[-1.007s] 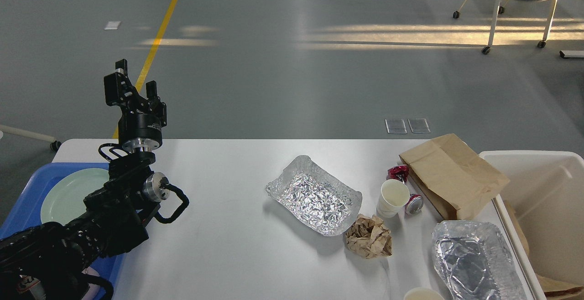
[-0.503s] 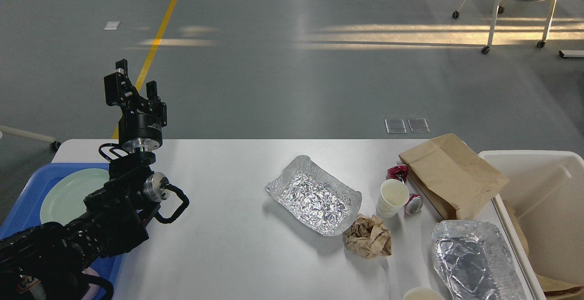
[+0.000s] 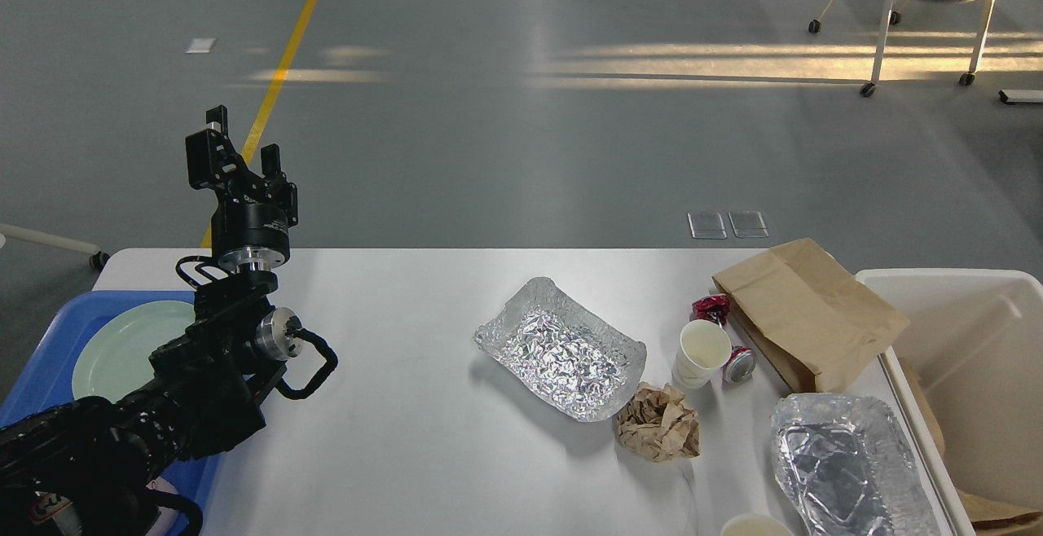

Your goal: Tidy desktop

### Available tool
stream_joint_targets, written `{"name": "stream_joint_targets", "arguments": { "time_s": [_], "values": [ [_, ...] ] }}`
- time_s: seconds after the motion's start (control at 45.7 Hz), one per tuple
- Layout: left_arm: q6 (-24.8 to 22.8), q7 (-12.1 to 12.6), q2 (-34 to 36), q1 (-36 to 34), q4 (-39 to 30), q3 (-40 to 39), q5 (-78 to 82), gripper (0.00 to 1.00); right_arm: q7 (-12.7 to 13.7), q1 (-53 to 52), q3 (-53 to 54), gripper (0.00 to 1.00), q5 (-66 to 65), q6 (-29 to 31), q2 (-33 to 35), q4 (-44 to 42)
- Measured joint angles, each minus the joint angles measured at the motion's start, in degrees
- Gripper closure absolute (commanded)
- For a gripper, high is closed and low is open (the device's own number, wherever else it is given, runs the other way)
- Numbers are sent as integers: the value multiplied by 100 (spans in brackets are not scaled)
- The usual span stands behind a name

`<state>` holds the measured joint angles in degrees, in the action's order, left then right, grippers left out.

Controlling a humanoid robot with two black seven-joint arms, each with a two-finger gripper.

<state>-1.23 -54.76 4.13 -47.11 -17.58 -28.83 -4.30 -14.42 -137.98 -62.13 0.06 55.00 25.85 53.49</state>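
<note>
the table point(image 3: 424, 438) is sitting right below me, stretching from the blue tray point(image 3: 33, 373) on the left to the off-white bin point(image 3: 945, 279) on the right, and it is not yet tidy. i am judging that no pickup is under way. my left pincer point(image 3: 236, 157) is hovering above the far left corner, its fingers parted and holding nothing; my right pincer is not showing.

i am counting two foil trays, one mid-table point(image 3: 562, 349) and one near right point(image 3: 847, 463); two paper cups, one upright point(image 3: 701, 353) and one at the near edge point(image 3: 754, 526); one crumpled brown paper point(image 3: 658, 422); one brown bag point(image 3: 811, 312); two red bits, maybe cans point(image 3: 713, 308); one green plate point(image 3: 122, 344) on the tray.

next, i am thinking a reach with my right pincer to the rubbish, then a carry to the bin.
</note>
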Motion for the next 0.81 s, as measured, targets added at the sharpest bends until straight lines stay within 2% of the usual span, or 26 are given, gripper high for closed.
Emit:
{"name": "stream_joint_targets", "arguments": {
  "time_s": [0.35,0.547,0.81],
  "values": [
    [0,0,0,0,0,0,0,4,8,1543,-32,0,-406,-63,-487,122],
    [0,0,0,0,0,0,0,4,11,2733,-63,0,-1077,-1233,-701,102],
    [0,0,0,0,0,0,0,4,3,4047,-63,0,-1632,-2488,-1000,55]
  ]
}}
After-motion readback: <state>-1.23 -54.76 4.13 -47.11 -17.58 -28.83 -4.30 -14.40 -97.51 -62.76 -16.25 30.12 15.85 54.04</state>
